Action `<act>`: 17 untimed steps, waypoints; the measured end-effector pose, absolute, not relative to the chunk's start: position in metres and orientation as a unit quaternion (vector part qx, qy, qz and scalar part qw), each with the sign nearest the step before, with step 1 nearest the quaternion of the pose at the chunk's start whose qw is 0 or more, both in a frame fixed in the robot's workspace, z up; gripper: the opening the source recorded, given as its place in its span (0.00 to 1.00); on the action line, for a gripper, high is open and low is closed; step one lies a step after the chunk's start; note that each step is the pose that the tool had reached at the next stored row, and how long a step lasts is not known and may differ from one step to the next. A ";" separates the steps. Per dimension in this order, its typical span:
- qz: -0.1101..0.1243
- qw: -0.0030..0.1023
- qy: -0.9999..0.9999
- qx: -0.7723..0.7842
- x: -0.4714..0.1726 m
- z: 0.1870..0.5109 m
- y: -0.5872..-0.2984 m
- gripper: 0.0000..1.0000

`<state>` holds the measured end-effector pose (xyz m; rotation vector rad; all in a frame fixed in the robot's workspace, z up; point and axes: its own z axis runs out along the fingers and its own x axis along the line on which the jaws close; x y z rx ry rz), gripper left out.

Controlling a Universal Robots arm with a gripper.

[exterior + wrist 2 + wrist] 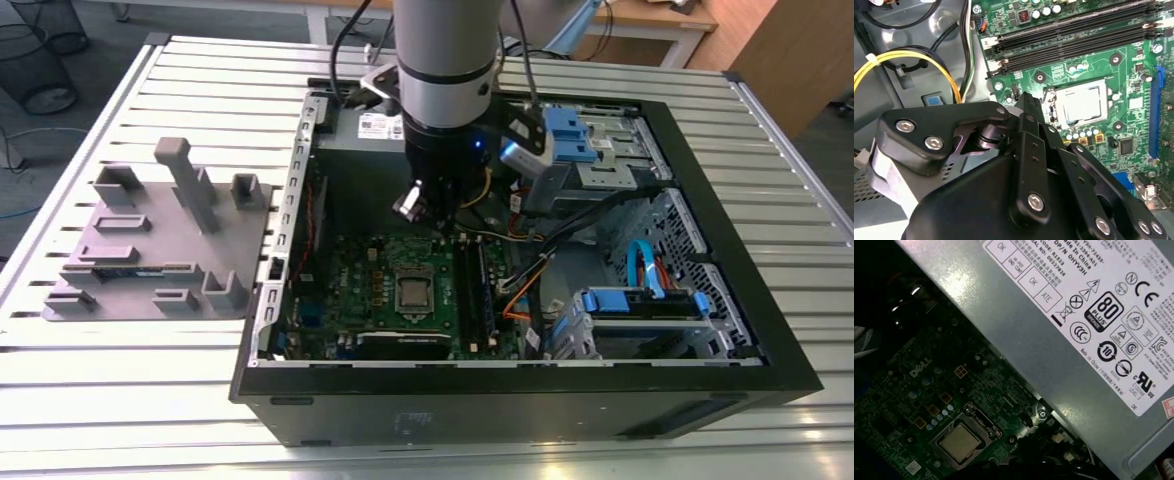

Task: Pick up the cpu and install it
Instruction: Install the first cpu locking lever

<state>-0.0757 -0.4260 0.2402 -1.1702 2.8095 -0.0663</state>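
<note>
An open computer case [400, 395] lies on a slatted metal table [160, 400], with one robot arm [447, 50] reaching down into it from the upper middle of the exterior view. The gripper [441, 215] hangs above the green motherboard [367, 290]. In the second wrist view the gripper [1026, 100] appears closed, its black fingers [1030, 130] drawn together to one narrow tip with nothing held between them.

The one cpu [416, 292] sits in the square socket near the middle of the board, below the gripper and apart from it. In both wrist views the cpu [1081, 102] [960, 442] lies flat inside the metal socket frame [1054, 107], silver top up.

The grey power supply [1029, 355] carries one large white label [1089, 295] crowded with certification marks and small print, and a white sticker [380, 125] shows on it in the exterior view. Pale lettering is printed on the board [919, 367].

Black memory slots [1069, 37] run in parallel rows beside the socket, and one blue slot [1154, 110] lines the board's edge. Two yellow wires [909, 57] curve past the gripper's body. Two blue drive carriers [567, 135] [641, 300] sit toward the exterior view's right.

At the exterior view's left, one grey fixture tray [147, 250] stands on the table, with several upright blocks.
</note>
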 end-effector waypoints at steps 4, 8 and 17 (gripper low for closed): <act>-0.023 0.048 0.922 -0.385 -0.077 0.240 -0.430 0.11; -0.023 0.048 0.921 -0.385 -0.079 0.240 -0.435 0.11; -0.024 0.048 0.921 -0.386 -0.081 0.239 -0.445 0.11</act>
